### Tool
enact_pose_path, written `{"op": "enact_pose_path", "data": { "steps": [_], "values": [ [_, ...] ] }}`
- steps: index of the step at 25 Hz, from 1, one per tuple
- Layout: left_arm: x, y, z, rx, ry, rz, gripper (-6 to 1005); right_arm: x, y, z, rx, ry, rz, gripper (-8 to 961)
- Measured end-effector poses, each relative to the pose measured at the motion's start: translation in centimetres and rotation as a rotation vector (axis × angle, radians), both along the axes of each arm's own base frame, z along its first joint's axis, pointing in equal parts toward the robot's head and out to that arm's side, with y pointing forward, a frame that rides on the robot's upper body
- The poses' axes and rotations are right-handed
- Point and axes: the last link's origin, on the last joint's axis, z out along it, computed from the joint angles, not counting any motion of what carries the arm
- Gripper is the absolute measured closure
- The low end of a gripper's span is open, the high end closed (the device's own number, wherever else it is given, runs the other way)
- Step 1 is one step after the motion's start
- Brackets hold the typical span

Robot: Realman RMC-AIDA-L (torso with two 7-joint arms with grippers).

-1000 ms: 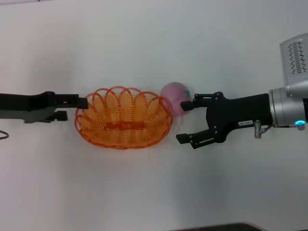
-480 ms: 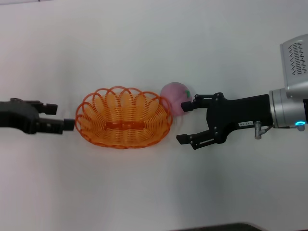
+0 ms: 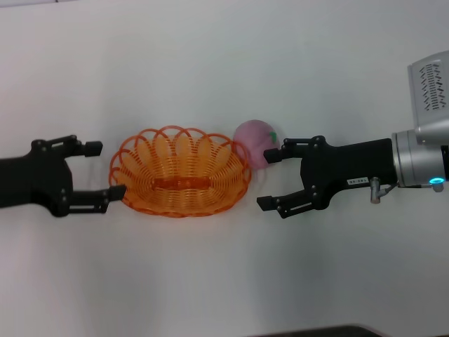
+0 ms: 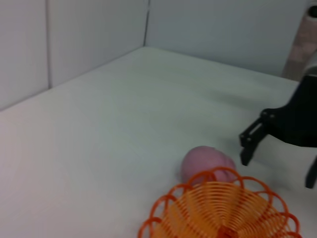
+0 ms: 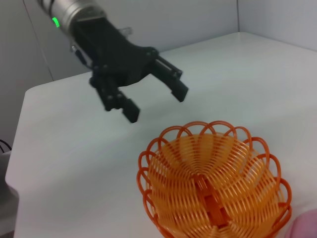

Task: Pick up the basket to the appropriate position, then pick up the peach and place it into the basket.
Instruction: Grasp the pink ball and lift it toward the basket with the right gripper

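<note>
A: Since the basket point(image 3: 179, 172) sits flat on the white surface point(image 3: 224, 70) between both arms, which step would you say is in hand?

B: Raising the left tool, I judge. The left tool point(image 3: 95, 168) is released just beside the basket's left end, its lower finger at or near the rim, and it grasps nothing. The right tool point(image 3: 271, 177) is also spread wide, at the basket's right end.

A: And where is the peach, exactly?

B: On the surface, touching the basket's far-right rim. The right tool's upper fingertip lies against or just in front of it; I cannot tell which. The fruit is not between the fingers.

A: So how should the right tool go about fetching it?

B: Shift toward the far side until the peach sits centred in the gap, then close gently across its widest part. The rim crowds one side, so a finger could snag the wire loops and drag the basket.

A: And the lift?

B: Straight up, clear of the scallops, then over the middle.
</note>
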Motion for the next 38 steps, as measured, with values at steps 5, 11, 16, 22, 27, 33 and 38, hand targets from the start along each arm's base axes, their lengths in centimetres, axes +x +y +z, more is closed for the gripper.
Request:
{"op": "enact_pose_path", "data": {
  "steps": [5,11,16,22,27,33,38],
  "values": [
    [-1.7,-2.8,-0.4,0.008,-0.019,-0.032,112,0.0,0.0,0.0,0.001,0.0,0.002,118],
    [-4.0,-6.0,-0.8,0.009,-0.045,0.051,111,0.1,-0.2,0.0,-0.001,0.004,-0.003,121],
    [-4.6,-7.6,-1.9,0.02,-0.1,0.051,111,0.2,-0.3,0.1,0.002,0.003,-0.003,123],
    [-4.6,-7.9,-1.9,0.017,-0.115,0.044,112,0.1,-0.4,0.5,-0.007,0.013,0.008,126],
    [-5.3,-8.2,-1.4,0.05,-0.098,0.056,112,0.3,-0.5,1.1,0.003,0.001,0.023,129],
    [-5.4,-8.3,-1.2,0.062,-0.102,0.058,112,0.7,-0.8,3.5,0.047,0.017,0.002,132],
    [-5.5,-8.2,-1.1,0.067,-0.096,0.06,112,0.7,-0.7,4.4,0.021,-0.001,-0.071,134]
  ]
}}
